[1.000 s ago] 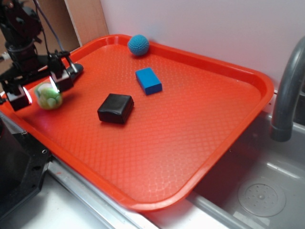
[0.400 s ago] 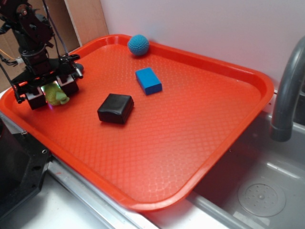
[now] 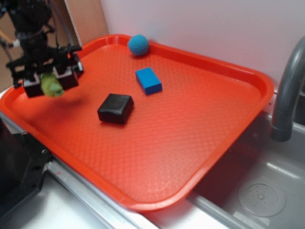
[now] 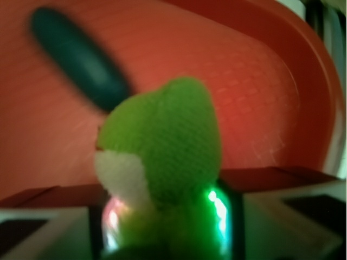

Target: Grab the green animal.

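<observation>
Orange tray beside a steel sink; jaws pinch the green animal.

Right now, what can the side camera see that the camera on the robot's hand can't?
Only the exterior view shows the blue ball, the blue block, the black block and the grey faucet. Only the wrist view shows the toy's white patch up close. Both show the green animal pinched in the gripper over the orange tray.
</observation>
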You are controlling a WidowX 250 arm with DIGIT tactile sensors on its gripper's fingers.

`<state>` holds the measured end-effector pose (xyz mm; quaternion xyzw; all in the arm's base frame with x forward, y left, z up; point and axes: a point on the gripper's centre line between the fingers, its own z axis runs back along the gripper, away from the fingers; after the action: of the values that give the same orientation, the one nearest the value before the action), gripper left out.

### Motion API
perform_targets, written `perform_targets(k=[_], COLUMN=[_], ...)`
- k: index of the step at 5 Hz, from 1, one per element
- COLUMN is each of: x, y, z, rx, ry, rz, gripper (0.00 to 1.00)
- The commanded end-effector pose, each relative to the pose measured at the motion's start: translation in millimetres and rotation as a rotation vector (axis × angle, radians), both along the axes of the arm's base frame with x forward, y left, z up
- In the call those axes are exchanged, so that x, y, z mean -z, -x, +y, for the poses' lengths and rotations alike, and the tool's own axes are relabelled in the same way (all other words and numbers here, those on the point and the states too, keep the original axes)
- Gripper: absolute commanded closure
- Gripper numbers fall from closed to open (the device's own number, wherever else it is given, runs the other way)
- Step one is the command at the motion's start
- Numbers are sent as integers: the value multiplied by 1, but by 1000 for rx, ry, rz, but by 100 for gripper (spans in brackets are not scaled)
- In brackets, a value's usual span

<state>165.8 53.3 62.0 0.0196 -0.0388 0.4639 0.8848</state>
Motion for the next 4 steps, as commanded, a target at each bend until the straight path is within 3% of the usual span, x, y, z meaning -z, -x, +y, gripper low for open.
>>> perform_targets(k=[1,3,4], x=[-72,-133,-139], y=[-9,0,-1], z=[-54,-87,-91], rx=[516,808,780], ry=[115,97,37], rz=[-14,-35,-43], gripper=[100,100,100])
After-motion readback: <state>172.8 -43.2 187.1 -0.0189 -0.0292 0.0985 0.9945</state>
